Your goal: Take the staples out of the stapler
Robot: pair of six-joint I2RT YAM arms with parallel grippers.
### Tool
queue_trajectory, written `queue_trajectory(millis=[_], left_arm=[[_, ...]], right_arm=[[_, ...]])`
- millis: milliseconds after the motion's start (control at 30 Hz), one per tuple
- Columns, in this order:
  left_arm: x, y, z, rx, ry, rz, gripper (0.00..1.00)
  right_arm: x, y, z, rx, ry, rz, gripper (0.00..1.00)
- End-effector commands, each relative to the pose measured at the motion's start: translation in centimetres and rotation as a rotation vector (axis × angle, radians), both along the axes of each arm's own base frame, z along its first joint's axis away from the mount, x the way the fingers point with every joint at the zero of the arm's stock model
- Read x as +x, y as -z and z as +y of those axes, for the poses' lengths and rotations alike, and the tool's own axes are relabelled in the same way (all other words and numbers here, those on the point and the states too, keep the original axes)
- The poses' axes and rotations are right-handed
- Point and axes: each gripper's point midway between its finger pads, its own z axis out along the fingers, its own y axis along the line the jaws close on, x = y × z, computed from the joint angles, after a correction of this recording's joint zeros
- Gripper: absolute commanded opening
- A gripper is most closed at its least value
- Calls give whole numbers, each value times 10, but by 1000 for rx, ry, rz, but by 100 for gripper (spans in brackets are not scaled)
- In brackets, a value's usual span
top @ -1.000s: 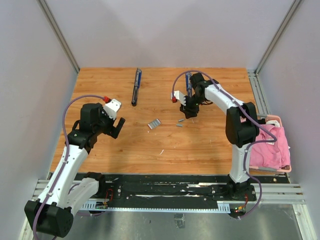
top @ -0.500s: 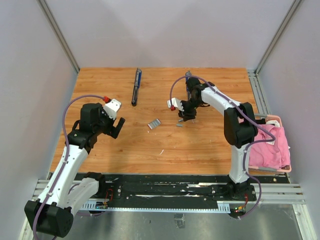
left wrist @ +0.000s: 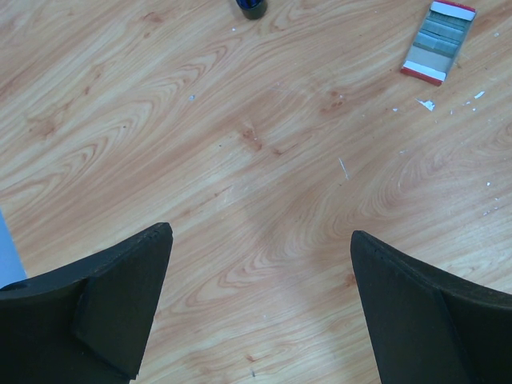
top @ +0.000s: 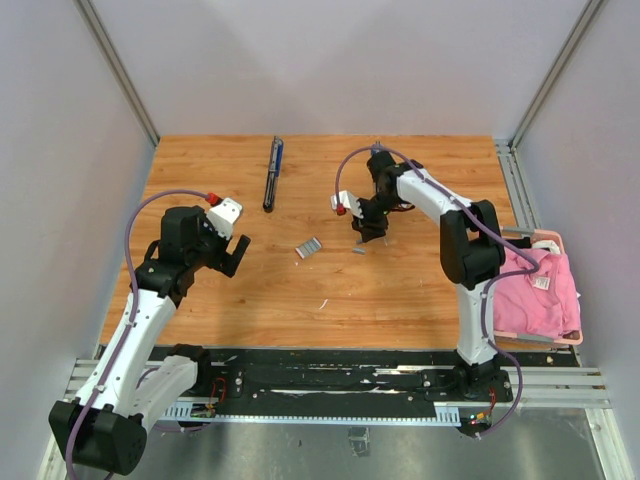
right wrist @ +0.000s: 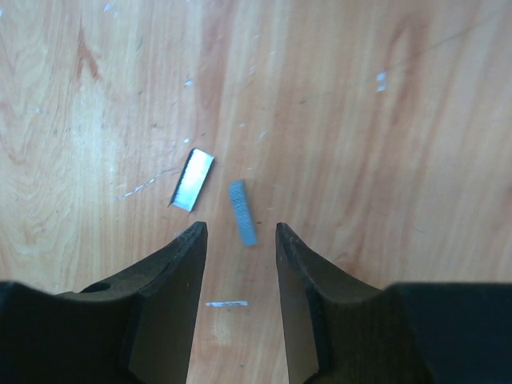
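the right gripper (top: 366, 231) hangs low over the table (top: 400, 300) just right of centre in the overhead view. its fingers are partly apart and have hold of nothing. in its wrist view the staples (right wrist: 242, 213) lie flat on the wood as two short grey strips. one sits in the gap just ahead of the fingertips and the other is beside it, toward the left of the frame. the dark blue stapler (top: 272, 173) lies near the top of the overhead view, well apart from them. the left gripper (left wrist: 260, 236) is spread wide and empty over bare wood. a small box (left wrist: 438, 42) sits in the upper right of its view.
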Motion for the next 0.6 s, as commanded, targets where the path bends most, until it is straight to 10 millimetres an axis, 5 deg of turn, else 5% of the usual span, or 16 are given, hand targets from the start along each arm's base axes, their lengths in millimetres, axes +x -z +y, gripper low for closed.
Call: queue_trajectory(millis=[0, 367, 567], left_arm=[[3, -3, 0, 0, 3, -17, 98], [2, -5, 0, -3, 3, -27, 98], [2, -7, 0, -4, 3, -33, 98]], right_arm=[[0, -24, 23, 71, 91, 65, 43], [18, -18, 15, -6, 254, 145, 41], [6, -3, 9, -41, 237, 192, 37]])
